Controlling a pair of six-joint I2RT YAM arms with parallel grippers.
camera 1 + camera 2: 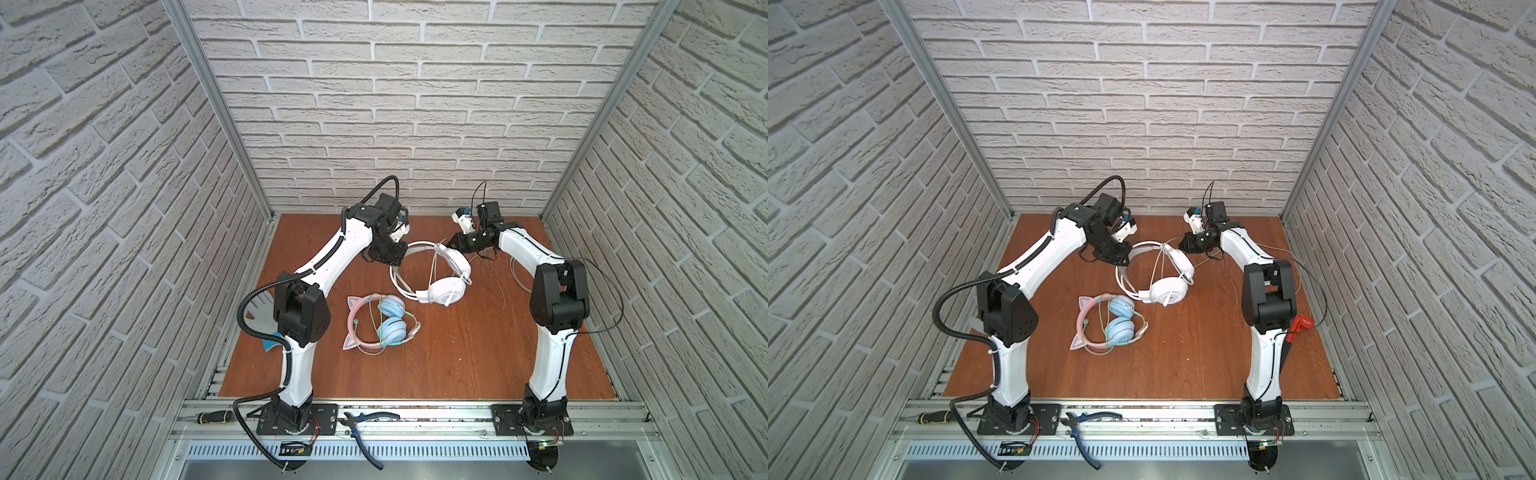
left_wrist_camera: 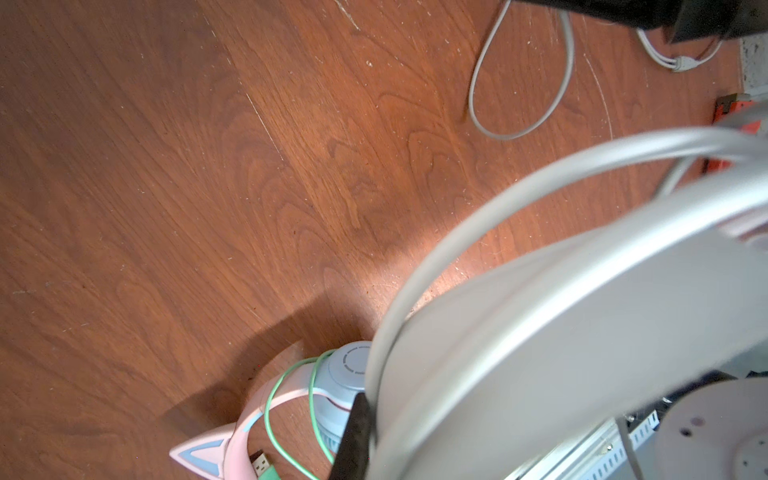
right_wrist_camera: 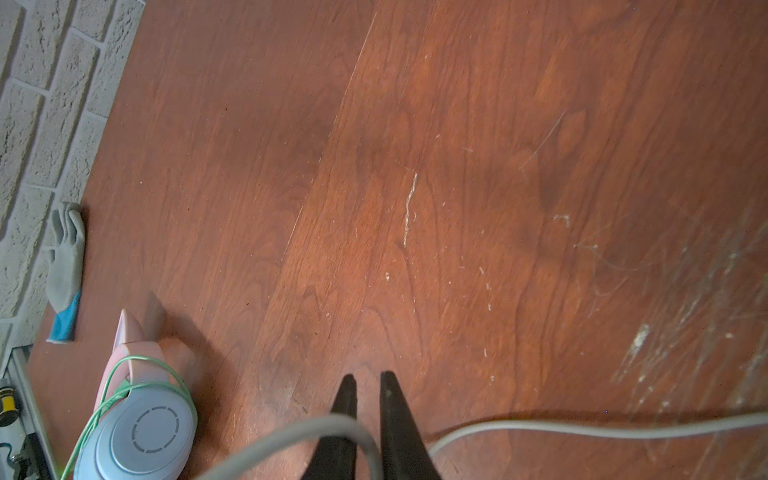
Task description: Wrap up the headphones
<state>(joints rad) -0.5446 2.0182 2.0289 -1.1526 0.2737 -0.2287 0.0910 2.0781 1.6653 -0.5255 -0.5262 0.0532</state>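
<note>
We see the wooden table (image 1: 457, 365) first. Toward its back, between the two grippers, sit the white headphones (image 1: 446, 289). The left gripper (image 1: 395, 261) has its jaws closed tight on their band. Nearer the front, left of centre, the pink cat-ear pair (image 1: 392, 328) lies flat with its greenish cable (image 1: 409, 318) looped around it. The right gripper (image 3: 368, 376) holds its jaws a narrow slit apart. The white cable (image 3: 582, 428) drapes across them, and we cannot tell whether it is pinched.
</note>
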